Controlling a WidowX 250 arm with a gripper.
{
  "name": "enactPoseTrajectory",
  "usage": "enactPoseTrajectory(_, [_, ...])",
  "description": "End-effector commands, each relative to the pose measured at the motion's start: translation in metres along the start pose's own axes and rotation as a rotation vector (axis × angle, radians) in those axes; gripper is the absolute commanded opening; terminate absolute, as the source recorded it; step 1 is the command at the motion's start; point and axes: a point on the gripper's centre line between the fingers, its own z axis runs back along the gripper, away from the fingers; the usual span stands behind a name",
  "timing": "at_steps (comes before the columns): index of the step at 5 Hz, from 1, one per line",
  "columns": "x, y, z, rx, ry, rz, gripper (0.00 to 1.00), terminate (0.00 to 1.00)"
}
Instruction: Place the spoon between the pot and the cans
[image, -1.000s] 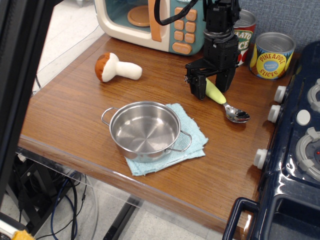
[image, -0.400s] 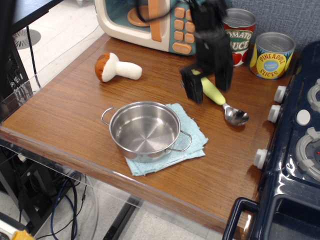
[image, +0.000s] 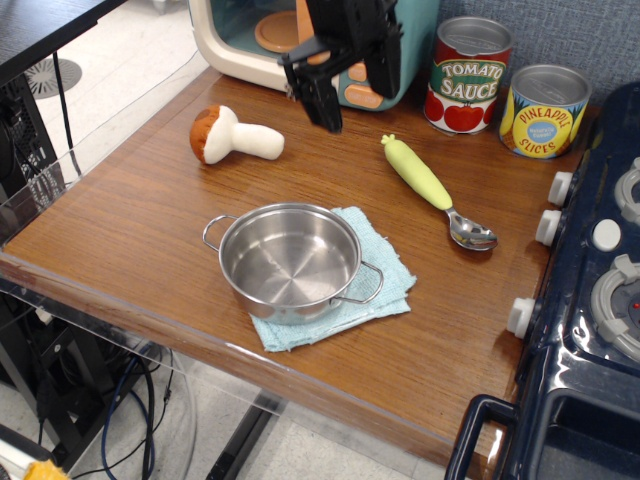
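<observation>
1. My gripper (image: 348, 95) hangs above the far part of the desk, in front of the toy microwave (image: 300, 45). Its two fingers stand apart and nothing is between them, so I hold nothing.
2. The spoon (image: 435, 195) lies flat on the wood toward the far right corner. It is between the pot (image: 290, 262) and the cans (image: 505, 92), touching none of them.
3. Its long axis runs diagonally: the yellow-green handle end points to the far edge, and the metal bowl points to the right edge, near the toy stove (image: 600, 300).
4. From my gripper, the spoon is to the right and a little nearer the front edge; the handle end is the closer one.
5. I judge the placing is already done, so my next move needs only a clear way off.
</observation>
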Motion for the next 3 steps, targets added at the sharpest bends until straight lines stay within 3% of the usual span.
enactPoseTrajectory(1, [0.0038,-0.0177,0.0284,0.026,0.044,0.004,1.0,0.0])
enactPoseTrajectory(2, [0.0038,-0.0177,0.0284,0.026,0.044,0.004,1.0,0.0])
enactPoseTrajectory(3, [0.0038,-0.0177,0.0284,0.026,0.044,0.004,1.0,1.0])
